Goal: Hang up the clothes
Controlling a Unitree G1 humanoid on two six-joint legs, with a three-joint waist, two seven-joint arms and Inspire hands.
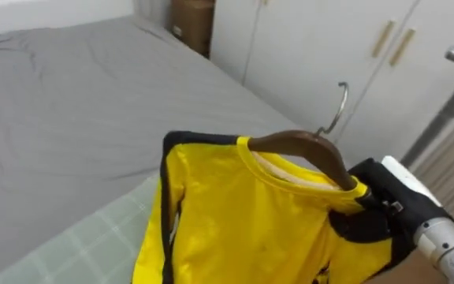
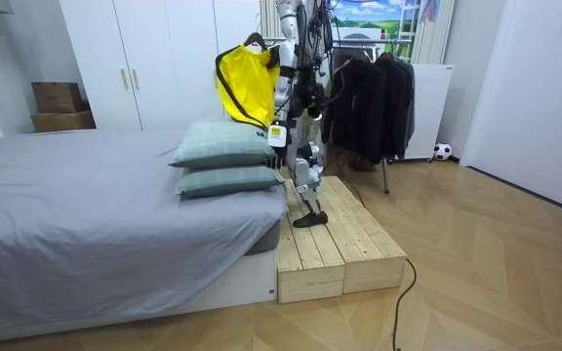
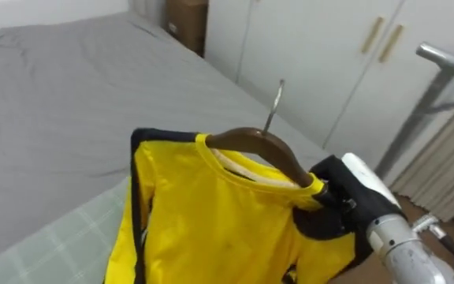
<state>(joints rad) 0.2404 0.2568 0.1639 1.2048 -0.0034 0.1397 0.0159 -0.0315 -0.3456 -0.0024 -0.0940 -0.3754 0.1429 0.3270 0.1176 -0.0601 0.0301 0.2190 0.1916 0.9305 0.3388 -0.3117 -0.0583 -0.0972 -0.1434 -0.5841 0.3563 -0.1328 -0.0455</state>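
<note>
Yellow shirt (image 1: 243,221) with black trim hangs on a wooden hanger (image 1: 306,150), raised over the bed (image 1: 69,102). The right hand (image 1: 381,209) seems clamped on the hanger's end beneath the shoulder cloth, near the clothes rack (image 1: 448,102).

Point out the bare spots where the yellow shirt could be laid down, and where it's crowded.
Bare: the grey bed from the stacked pillows out to its foot, and the near planks of the wooden platform. Crowded: the rack of dark clothes next to the robot, and around the yellow shirt by the right hand.
</note>
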